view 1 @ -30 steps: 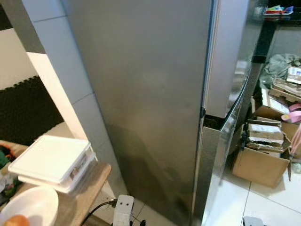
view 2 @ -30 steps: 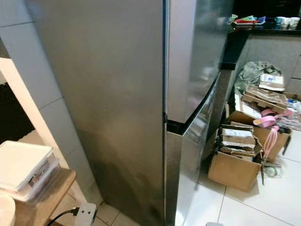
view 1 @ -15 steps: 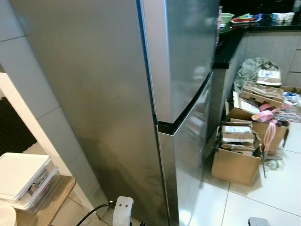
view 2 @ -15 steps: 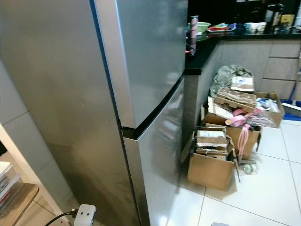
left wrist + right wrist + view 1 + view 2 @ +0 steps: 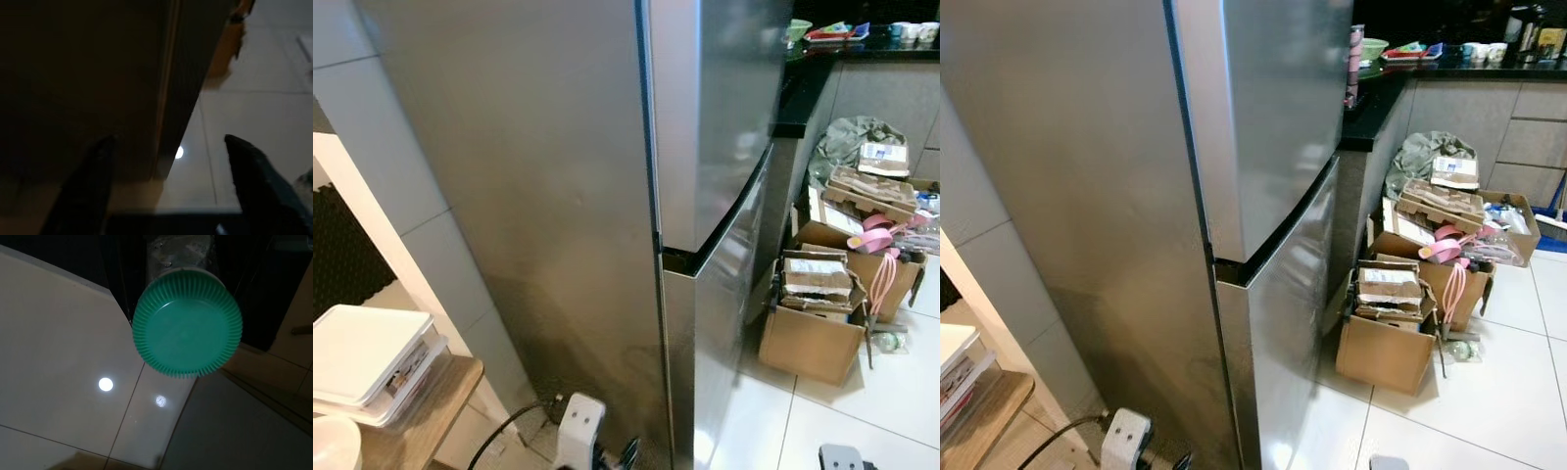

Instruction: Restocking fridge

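A tall steel fridge (image 5: 558, 196) stands right in front of me, seen from its side corner. Its upper door (image 5: 1278, 108) and lower door (image 5: 1288, 333) are both closed, with a dark seam between them. My left gripper (image 5: 168, 186) hangs low by the fridge's base, open and holding nothing. In the right wrist view a clear bottle with a green ribbed cap (image 5: 188, 325) hovers over the tiled floor, cap toward the camera, held by my right gripper. The ends of my left arm (image 5: 579, 431) and right arm (image 5: 837, 457) show at the bottom edge.
Open cardboard boxes (image 5: 813, 328) full of papers and pink bits sit on the white tile floor (image 5: 1489, 411) right of the fridge. Behind them runs a black counter (image 5: 1381, 83) with bowls. At my left a wooden shelf (image 5: 431, 416) carries white containers (image 5: 362, 357).
The whole picture swung right, then partly back left, so the camera turned; the fridge corner now sits near the middle. The fridge doors stay closed.
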